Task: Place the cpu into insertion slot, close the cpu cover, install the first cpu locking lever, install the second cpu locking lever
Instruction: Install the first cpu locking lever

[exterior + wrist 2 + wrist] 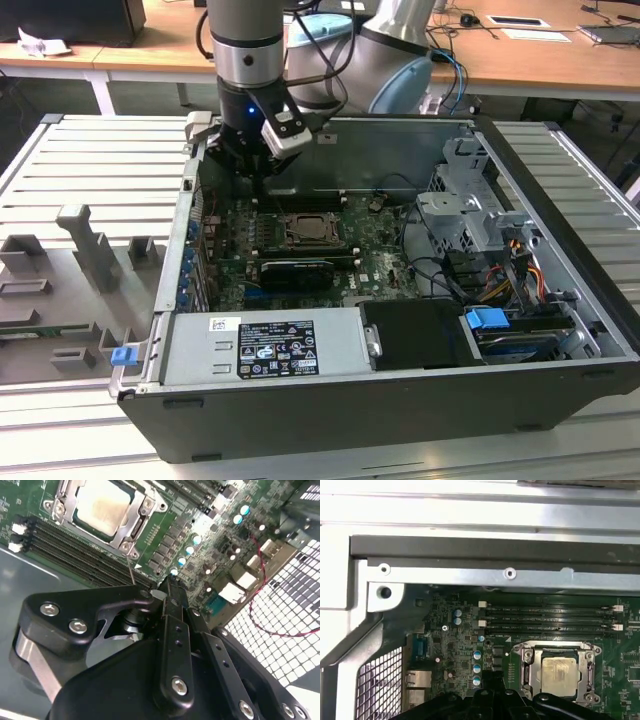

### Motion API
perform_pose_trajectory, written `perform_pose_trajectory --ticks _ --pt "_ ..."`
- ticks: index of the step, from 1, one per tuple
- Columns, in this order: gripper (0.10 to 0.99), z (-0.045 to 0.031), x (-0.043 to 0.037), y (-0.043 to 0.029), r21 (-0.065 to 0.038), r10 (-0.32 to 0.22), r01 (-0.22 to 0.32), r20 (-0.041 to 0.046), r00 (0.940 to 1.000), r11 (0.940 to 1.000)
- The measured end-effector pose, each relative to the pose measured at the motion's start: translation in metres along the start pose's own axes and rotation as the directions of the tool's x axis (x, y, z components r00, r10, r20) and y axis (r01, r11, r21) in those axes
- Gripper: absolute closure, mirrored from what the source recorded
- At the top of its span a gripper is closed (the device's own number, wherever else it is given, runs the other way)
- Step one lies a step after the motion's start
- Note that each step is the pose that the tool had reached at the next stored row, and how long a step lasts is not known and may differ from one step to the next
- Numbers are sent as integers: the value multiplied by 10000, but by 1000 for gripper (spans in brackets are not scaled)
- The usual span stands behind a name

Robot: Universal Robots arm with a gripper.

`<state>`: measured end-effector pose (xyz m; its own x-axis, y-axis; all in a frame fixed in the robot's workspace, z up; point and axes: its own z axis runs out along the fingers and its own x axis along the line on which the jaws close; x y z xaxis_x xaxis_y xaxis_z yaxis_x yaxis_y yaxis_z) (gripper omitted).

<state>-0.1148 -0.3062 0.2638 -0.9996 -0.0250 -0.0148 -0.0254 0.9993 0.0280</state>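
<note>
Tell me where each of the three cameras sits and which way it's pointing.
Exterior view: off the arm, above the open computer case, looking down into it; the arm and gripper hang at the exterior view's left.
First wrist view: on the arm, looking past the gripper onto the motherboard and case wall.
Second wrist view: on the arm, close behind the gripper, facing the motherboard.
Shared: both wrist views show the cpu in its socket, framed by the cpu cover.
</note>
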Motion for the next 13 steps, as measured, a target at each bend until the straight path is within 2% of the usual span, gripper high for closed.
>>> perform_pose_trajectory --ticks 7,8,10,13 --pt "980 39 -3 138 0 -1 1 -2 10000 10000" --pt "980 43 -4 175 -1 1 -1 0 10000 10000" --pt "980 46 -14 194 -1 0 0 -1 10000 10000" --pt "980 50 -70 198 0 1 -1 -1 10000 10000"
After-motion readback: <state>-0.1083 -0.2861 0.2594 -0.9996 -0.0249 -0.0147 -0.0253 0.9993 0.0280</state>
